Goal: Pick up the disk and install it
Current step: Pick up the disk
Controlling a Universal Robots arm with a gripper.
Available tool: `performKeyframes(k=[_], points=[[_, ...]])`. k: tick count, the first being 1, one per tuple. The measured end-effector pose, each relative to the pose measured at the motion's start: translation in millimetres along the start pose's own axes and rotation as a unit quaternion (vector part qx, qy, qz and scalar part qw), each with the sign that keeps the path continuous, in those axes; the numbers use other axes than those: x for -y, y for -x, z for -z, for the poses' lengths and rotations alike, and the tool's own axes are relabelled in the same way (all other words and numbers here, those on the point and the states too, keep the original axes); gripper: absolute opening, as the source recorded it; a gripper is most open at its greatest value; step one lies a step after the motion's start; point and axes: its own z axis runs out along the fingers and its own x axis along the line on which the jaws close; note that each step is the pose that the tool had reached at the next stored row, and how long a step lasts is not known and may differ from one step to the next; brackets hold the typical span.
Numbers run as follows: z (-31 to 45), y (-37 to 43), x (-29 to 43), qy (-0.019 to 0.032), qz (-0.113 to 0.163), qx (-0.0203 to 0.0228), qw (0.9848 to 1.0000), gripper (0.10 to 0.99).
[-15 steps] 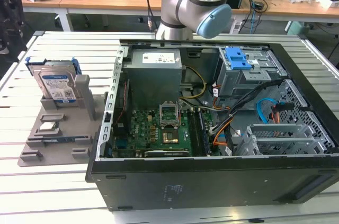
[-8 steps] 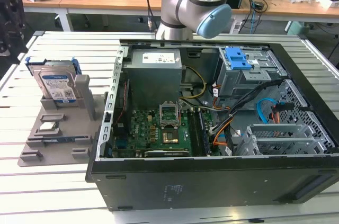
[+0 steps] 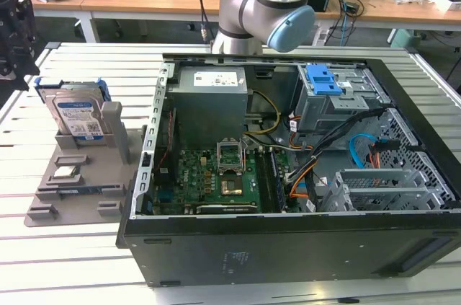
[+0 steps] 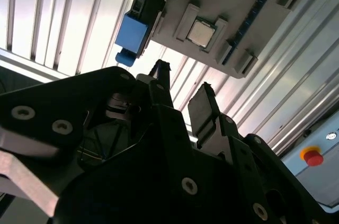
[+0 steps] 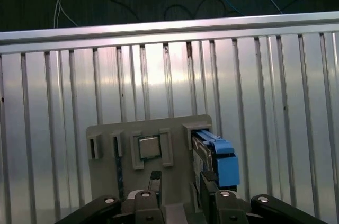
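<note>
Disk (image 3: pixel 78 114): upright in grey holder (image 3: pixel 115 132); rigid, weighty, shock-sensitive, I judge.
Gripper (image 4: pixel 181 79): spread wide, empty, near the disk.
Hold: I'd clamp the blue carrier frame (image 5: pixel 220 163) edges.

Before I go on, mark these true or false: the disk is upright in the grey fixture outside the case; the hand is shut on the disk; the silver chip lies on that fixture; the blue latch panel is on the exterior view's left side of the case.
1. The disk stands upright in the grey fixture, outside the computer case. True.
2. The hand is shut on the disk. False: in both wrist views it is open, holds nothing and is apart from the disk.
3. The silver chip lies flat on the same fixture. True.
4. The blue latch panel is on the exterior view's left side of the case. False: it is on the exterior view's right side, on the drive cage.
</note>
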Motion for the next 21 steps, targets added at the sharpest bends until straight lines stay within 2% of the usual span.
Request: performKeyframes(k=[15,18,21], points=[[-9.8,1.0,0.7,0.0,0.0,0.0,1.0,0.42],[-10.2,7.4,2.9,0.0,0.0,0.0,1.0,0.42],[-12.7,20.2,5.1,0.0,0.001,-0.0008,1.0,0.42]])
